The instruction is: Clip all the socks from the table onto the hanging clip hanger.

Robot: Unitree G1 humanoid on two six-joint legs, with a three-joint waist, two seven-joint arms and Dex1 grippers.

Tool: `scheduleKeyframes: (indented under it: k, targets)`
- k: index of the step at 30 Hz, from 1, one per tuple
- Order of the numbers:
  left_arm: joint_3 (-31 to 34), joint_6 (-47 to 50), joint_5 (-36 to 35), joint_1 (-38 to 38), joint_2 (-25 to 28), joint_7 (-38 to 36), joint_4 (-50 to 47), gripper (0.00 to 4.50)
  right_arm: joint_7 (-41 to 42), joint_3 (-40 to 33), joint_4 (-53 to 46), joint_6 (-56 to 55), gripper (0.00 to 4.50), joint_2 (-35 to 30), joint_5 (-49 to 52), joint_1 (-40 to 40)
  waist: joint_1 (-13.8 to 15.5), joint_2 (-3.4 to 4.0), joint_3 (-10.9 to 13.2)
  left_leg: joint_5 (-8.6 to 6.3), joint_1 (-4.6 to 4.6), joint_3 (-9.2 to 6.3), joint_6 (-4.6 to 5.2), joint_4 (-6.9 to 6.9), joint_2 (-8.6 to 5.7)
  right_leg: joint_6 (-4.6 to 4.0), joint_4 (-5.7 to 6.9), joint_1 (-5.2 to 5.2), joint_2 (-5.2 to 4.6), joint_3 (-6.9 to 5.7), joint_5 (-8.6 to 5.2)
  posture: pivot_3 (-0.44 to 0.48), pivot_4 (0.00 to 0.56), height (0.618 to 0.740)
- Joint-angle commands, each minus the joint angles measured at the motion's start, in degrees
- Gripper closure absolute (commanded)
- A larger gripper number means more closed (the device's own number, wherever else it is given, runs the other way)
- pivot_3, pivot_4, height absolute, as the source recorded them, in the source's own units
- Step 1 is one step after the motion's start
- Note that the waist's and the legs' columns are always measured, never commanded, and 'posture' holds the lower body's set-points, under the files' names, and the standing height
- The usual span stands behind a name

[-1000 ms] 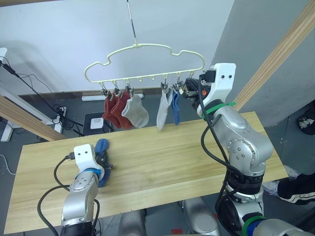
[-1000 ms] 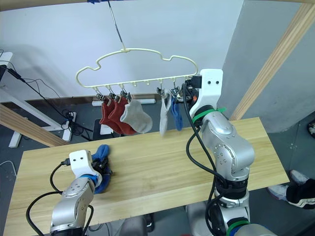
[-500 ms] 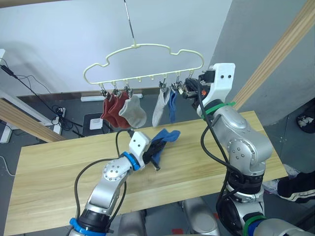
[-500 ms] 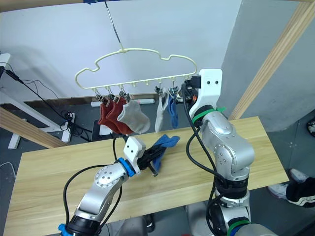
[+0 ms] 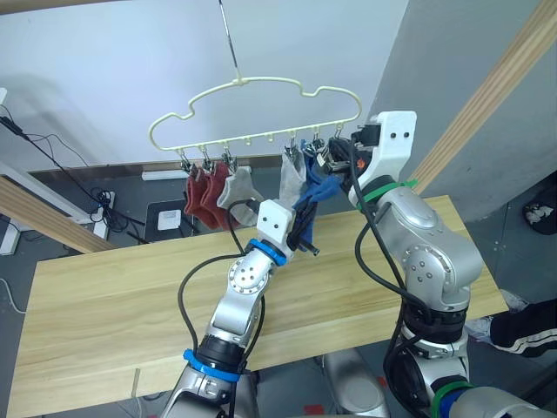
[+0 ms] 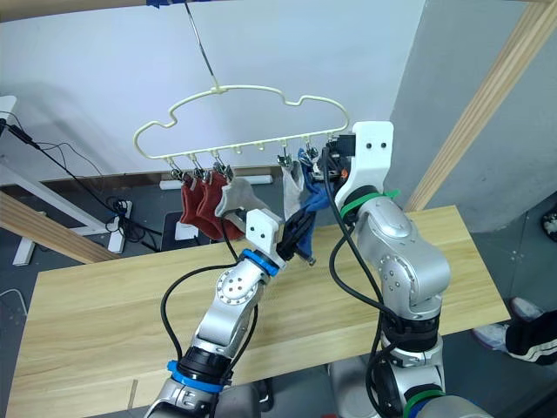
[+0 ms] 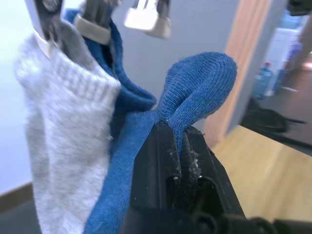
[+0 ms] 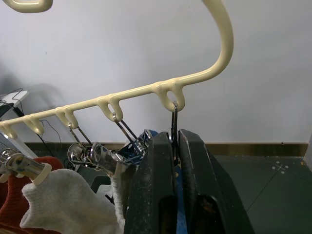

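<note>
You now see your left tool [image 5: 305, 233] pinched on a blue sock [image 5: 318, 193], lifted off the bench [image 5: 113, 287] to just under the hanger's [image 5: 261, 109] right-hand clips; half a second ago that sock was lower, above the bench's middle, and a second ago it lay near the left end. The sock's long axis slants up and right, its free end folded over toward the clips. Your right tool [image 8: 174, 146] is pressed together on the last clip [image 8: 173, 114] at the hanger's right end. Two red socks [image 5: 202, 193], two grey socks [image 5: 239, 187] and another blue one [image 7: 114, 63] hang downward from the row. No writing is readable.
</note>
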Motion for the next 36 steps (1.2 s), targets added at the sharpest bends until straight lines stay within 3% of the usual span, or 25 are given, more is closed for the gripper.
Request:
scheduleKeyframes:
  k: [1,19,34,36]
  targets:
    - [-0.75,-2.29,2.67,0.58,-1.33,3.70,-0.84,4.47,-0.39,-0.41,-2.26,-0.91,4.50,-0.15,-0.14,-0.86,-0.01,0.00,0.00,0.00,0.00,0.00,0.00,0.00,0.00,0.00,0.00,0.00,0.00,0.00,0.00,-0.310,0.288,0.740]
    - [-1.13,-3.62,5.50,-1.14,-4.22,10.05,1.26,4.47,-0.76,0.10,-2.58,0.05,4.50,0.20,0.10,-0.37,-0.07,0.00,0.00,0.00,0.00,0.01,0.00,-0.01,0.00,0.02,-0.01,0.00,0.02,-0.01,-0.01,-0.315,0.291,0.740]
    - [-1.52,-3.55,5.23,-2.40,-4.94,10.84,1.98,4.47,-1.49,0.11,-2.88,0.68,4.50,0.49,-0.04,-0.10,-0.06,0.00,0.00,0.00,0.00,0.01,0.00,-0.02,0.00,0.03,-0.03,0.00,0.02,-0.01,-0.02,-0.314,0.293,0.740]
    - [-1.49,-3.54,5.25,-2.66,-5.11,10.88,2.17,4.50,-1.70,0.00,-2.86,0.62,3.93,0.58,-0.06,-0.14,-0.07,0.00,0.00,0.00,0.00,0.01,0.00,-0.02,-0.01,0.03,-0.04,0.00,0.02,0.00,-0.02,-0.315,0.293,0.740]
